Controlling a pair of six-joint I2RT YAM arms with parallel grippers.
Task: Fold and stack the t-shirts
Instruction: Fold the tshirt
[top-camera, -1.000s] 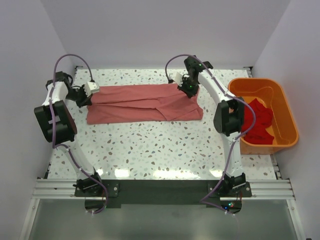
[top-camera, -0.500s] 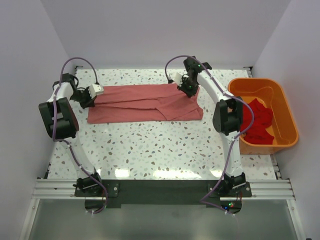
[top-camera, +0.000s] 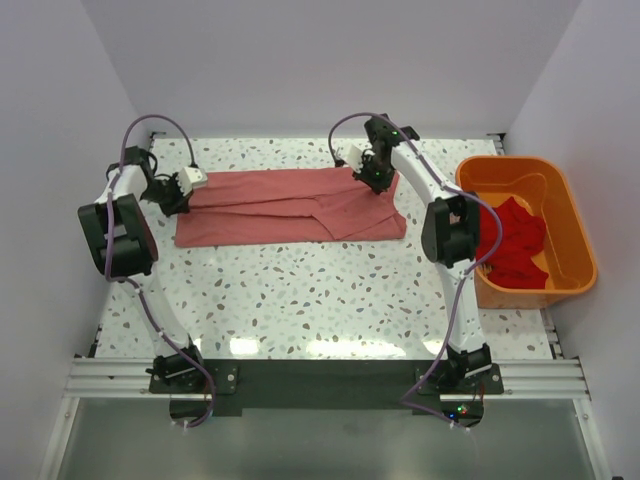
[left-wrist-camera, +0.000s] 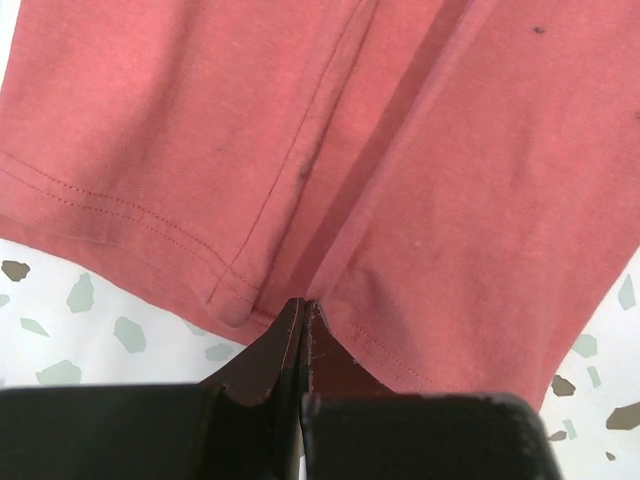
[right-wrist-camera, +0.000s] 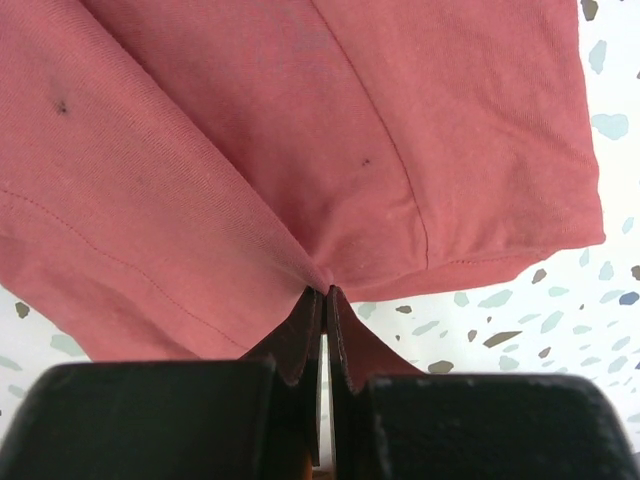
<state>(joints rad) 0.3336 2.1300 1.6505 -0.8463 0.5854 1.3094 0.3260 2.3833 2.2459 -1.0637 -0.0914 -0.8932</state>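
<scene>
Nearest the camera, the two arm bases are bolted along the front edge of the table (top-camera: 300, 300), and a wide strip of speckled top is seen just beyond them. Further in, the salmon-pink t-shirt (top-camera: 290, 205) is laid out as a long folded band running left to right across the far half of the table, with creases and overlapping layers showing down the middle.

The left arm (top-camera: 115, 235) is bent over toward the band's left end, and the left jaws are pressed fully together on the cloth there, at the middle of that end. In the left wrist view the tips are seen pinched on the edge right next to a stitched hem, with folds fanning away from the pinch.

Same deal on the other side. The right arm (top-camera: 447, 230) is reached out to the band's far right corner, and the right jaws are clamped tight on the salmon-pink fabric. A bit of cloth is gathered into the tips, and speckled table is seen just past the hem.

Off to the right, well apart from that shirt, the orange tub (top-camera: 520, 172) is parked at the table's right edge. The red t-shirt (top-camera: 515, 245) is crumpled inside it, partly hidden by the right arm. Whether either pinched spot is lifted off the table can't really be told.
</scene>
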